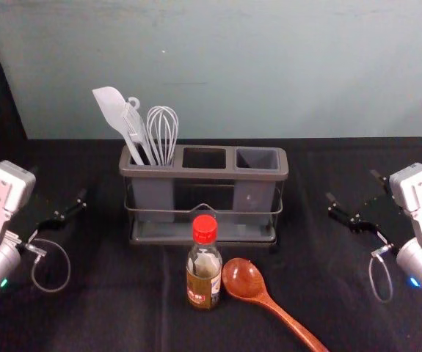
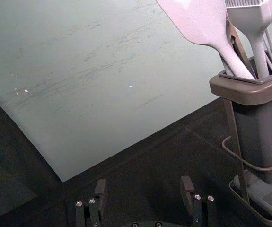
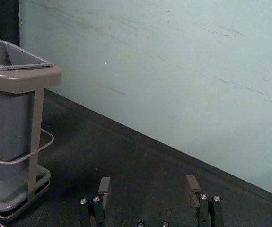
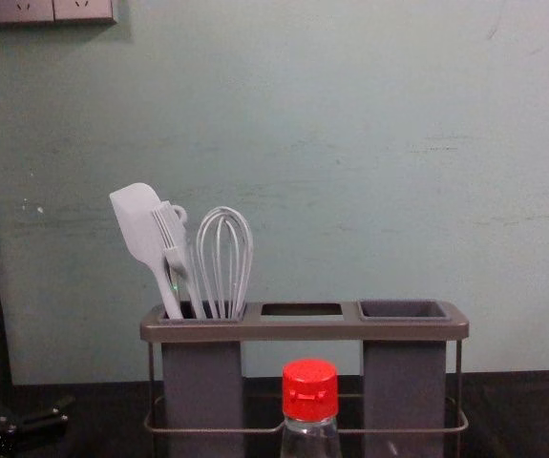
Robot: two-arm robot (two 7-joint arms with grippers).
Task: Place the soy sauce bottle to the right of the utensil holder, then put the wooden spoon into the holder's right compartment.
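Taking the soy sauce bottle (image 1: 203, 284) by its rigid, likely slippery body looked safest.
It stood upright at the head view's lower centre, probably weighty; the wooden spoon (image 1: 244, 279) beside it, seemingly light and stiff, suited a handle pinch. The left hand (image 2: 144, 185) and right hand (image 3: 148, 184), toward opposite frame edges, had fingers apart.

Soft light covers the smooth pale-green wall (image 1: 269, 66); the black cloth-covered surface (image 1: 100, 315) looks dim. Glare spots the glossy reddish-brown wooden spoon (image 1: 241, 279). Shadow beneath 3 pale square wall sockets (image 4: 26, 10) suggests, perhaps, overhead light.
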